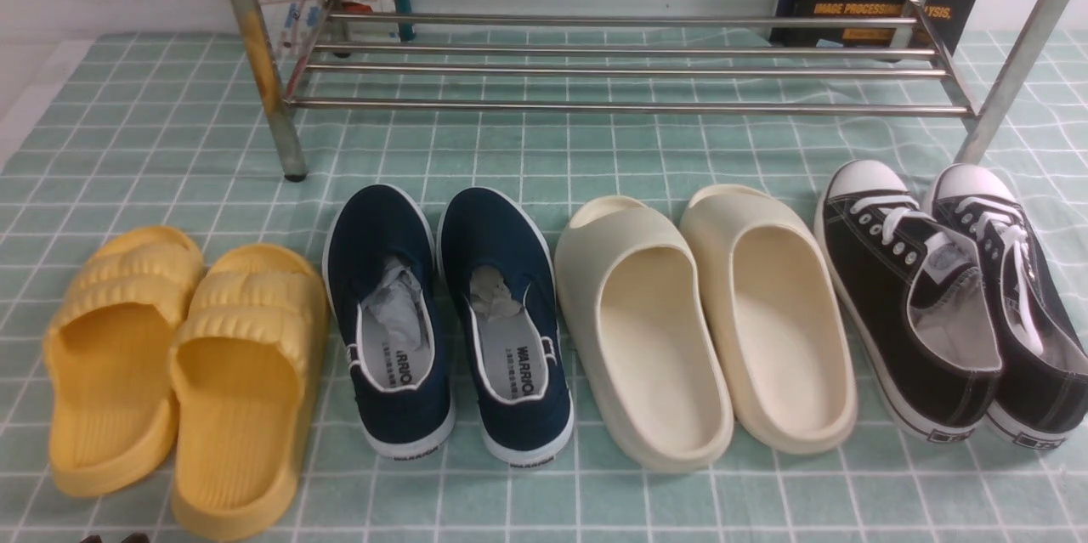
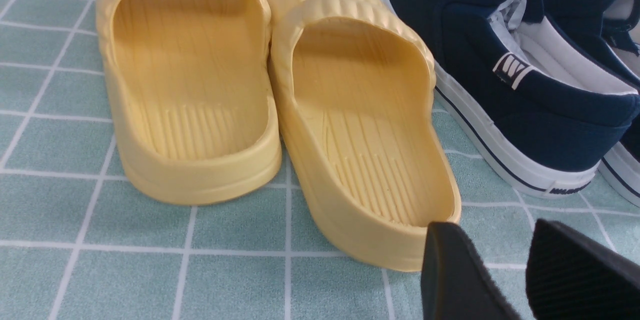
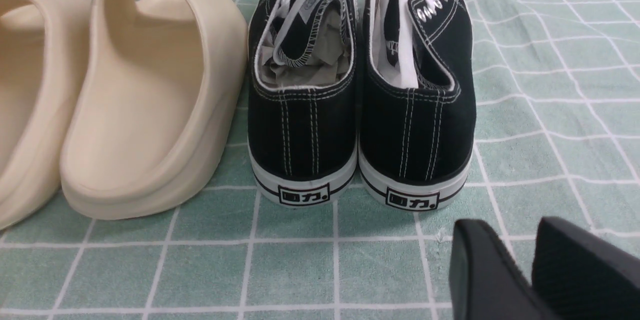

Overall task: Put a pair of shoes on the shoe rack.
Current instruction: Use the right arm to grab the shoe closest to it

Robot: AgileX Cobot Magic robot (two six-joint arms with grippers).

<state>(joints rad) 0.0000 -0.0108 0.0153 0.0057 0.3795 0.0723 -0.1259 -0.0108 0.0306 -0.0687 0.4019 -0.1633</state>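
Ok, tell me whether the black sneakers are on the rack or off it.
Off. Both black sneakers stand upright, side by side, on the checked cloth in front of the shoe rack.

There were eight shoes, making four pairs: two yellow slides (image 1: 234, 390), two navy slip-on shoes (image 1: 489, 229), two cream slides (image 1: 637, 330) and two black sneakers (image 1: 884, 313). There was one shoe rack (image 1: 629, 108), at the top of the frame.
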